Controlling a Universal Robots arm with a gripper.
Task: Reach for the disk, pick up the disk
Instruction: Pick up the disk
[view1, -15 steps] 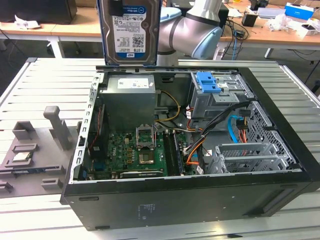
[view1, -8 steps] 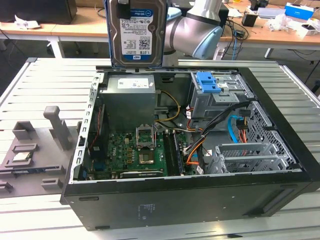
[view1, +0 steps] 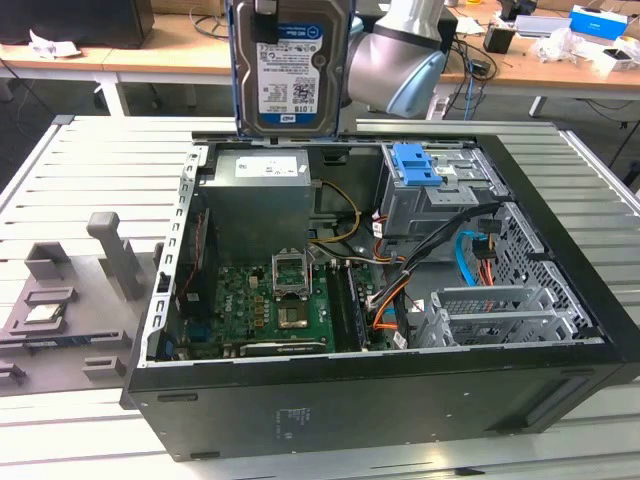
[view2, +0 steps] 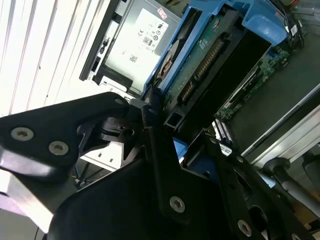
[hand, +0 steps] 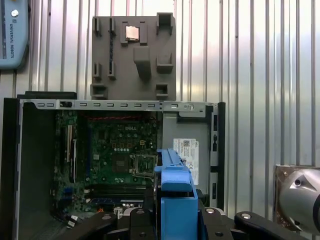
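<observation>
The end effector (view2: 172, 131) is clamped on the disk (view1: 290, 65) (gripping at its blue-bracketed edge). The disk hangs upright just below it, clear of the open computer case (view1: 400, 400) lying farther beneath on the slatted bench (view1: 90, 160).

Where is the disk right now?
In the exterior view the disk hangs upright at top centre, above the far edge of the open computer case, just over its grey power supply.
</observation>
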